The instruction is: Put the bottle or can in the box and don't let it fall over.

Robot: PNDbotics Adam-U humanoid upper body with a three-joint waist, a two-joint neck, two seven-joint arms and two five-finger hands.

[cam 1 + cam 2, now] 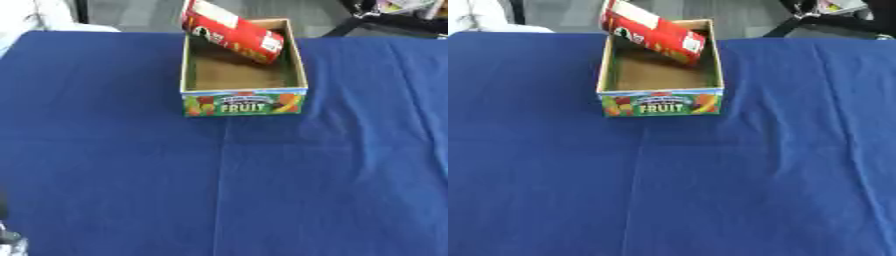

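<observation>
A red can (232, 31) with a white and yellow label lies tilted across the back of the open cardboard box (243, 102). Its upper end sticks out over the box's back left corner. Its lower end points down inside, toward the right wall. The box has "FRUIT" printed on its front and stands at the far middle of the blue table (219, 180). Its brown floor shows bare in front of the can. A small dark and silver part of my left hand (9, 239) shows at the lower left corner, far from the box. No hand touches the can or the box.
The blue cloth covers the whole table from the box to the near edge. Beyond the far edge are a grey floor, something white at the far left (35, 15) and dark gear at the far right (394, 15).
</observation>
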